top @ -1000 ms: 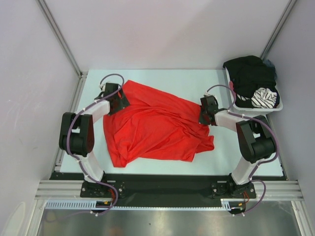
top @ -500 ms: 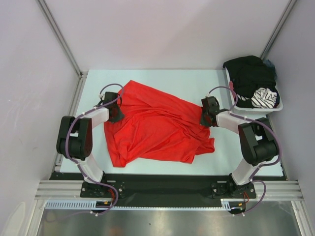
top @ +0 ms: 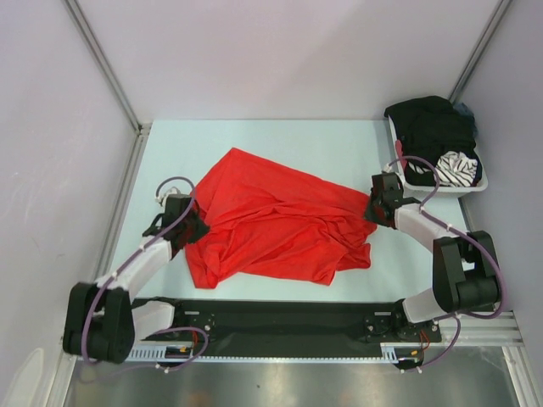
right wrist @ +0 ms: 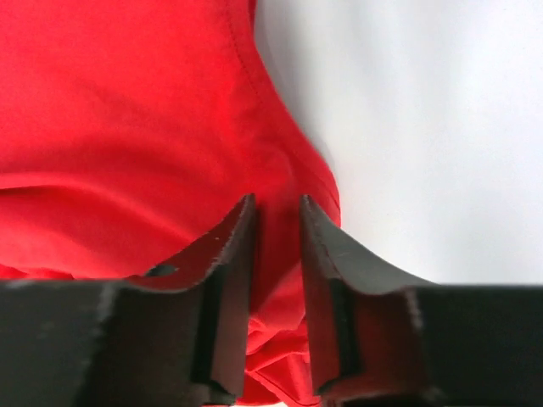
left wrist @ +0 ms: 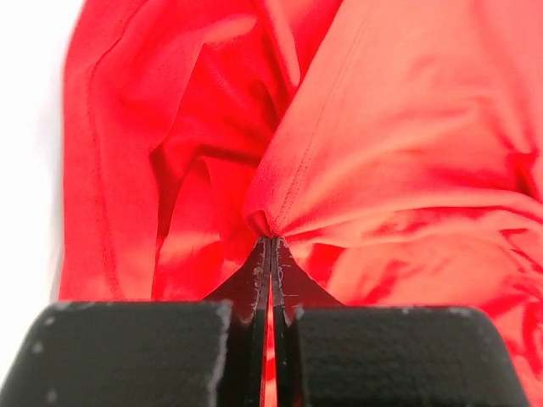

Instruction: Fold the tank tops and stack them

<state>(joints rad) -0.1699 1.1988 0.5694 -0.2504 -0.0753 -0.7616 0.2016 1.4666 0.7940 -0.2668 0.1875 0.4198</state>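
Note:
The red tank top (top: 271, 220) lies crumpled across the middle of the table. My left gripper (top: 193, 227) is at its left edge and is shut on a pinch of the red cloth (left wrist: 399, 127), which bunches at the closed tips of this gripper (left wrist: 271, 242). My right gripper (top: 371, 212) sits at the garment's right edge; in the right wrist view its jaws (right wrist: 276, 202) stand apart over the red hem (right wrist: 127, 110), gripping nothing. The black tank top (top: 428, 127) is heaped in the basket at the back right.
The white basket (top: 450, 190) stands at the table's back right corner and also holds a black-and-white striped cloth (top: 456, 167). Bare pale table (right wrist: 424, 127) lies right of the red hem. Grey walls enclose the table on three sides.
My left gripper has shut on the red cloth's left edge after moving toward the near side. My right gripper has opened, released the cloth and shifted right.

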